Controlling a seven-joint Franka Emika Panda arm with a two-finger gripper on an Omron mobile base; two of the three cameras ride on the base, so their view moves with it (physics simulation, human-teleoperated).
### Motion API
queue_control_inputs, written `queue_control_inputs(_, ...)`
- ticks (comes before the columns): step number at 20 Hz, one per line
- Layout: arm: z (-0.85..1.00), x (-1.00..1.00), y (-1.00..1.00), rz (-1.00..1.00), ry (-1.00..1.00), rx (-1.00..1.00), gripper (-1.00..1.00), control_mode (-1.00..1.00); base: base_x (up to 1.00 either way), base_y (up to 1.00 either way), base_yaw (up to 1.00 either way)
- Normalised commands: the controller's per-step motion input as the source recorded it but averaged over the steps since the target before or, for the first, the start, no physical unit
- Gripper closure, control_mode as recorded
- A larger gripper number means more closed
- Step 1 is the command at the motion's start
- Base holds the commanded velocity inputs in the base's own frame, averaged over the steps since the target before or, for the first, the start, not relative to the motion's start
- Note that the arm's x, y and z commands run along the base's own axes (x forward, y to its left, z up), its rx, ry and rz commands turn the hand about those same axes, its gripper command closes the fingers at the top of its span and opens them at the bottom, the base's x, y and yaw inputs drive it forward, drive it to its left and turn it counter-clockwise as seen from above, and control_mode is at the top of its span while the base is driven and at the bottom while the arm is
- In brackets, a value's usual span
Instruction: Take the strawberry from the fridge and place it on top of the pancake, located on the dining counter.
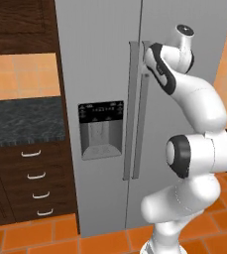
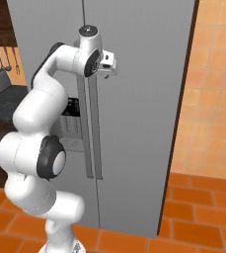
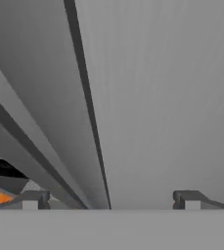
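The grey fridge [image 1: 100, 59] [image 2: 139, 123] stands shut, so the strawberry is hidden. The pancake and the dining counter are out of view. My gripper [image 2: 109, 62] is up at the top of the right door's long handle [image 1: 143, 124] [image 2: 97, 133], close against the door. In the hand view the gripper [image 3: 111, 199] is open, with its fingertips [image 3: 33, 197] wide apart and nothing between them. The handle [image 3: 50, 112] runs slantwise at the left, and the bare door [image 3: 157, 97] lies ahead.
A black dispenser panel [image 1: 101, 129] sits in the left door. A dark-topped wall counter [image 1: 21, 121] with drawers [image 1: 35, 173] adjoins the fridge's left side. An orange tiled wall [image 2: 208, 99] flanks the right side, and the floor [image 2: 193, 217] is orange tile.
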Motion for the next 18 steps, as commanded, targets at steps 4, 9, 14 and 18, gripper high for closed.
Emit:
queue_control_inputs(4,-0.22,0.26,0.24,-0.07,-0.19,0.0,-1.0,-1.0,0.0,0.0,0.0)
queue_control_inputs(9,-0.19,0.0,0.27,-0.06,-0.08,0.0,-1.0,-1.0,0.0,0.0,0.0)
queue_control_inputs(14,-0.02,0.2,-0.29,0.0,-0.08,0.0,-1.0,-1.0,0.0,0.0,0.0)
queue_control_inputs(18,-0.04,0.16,-0.25,0.0,-0.01,0.0,-1.0,-1.0,0.0,0.0,0.0)
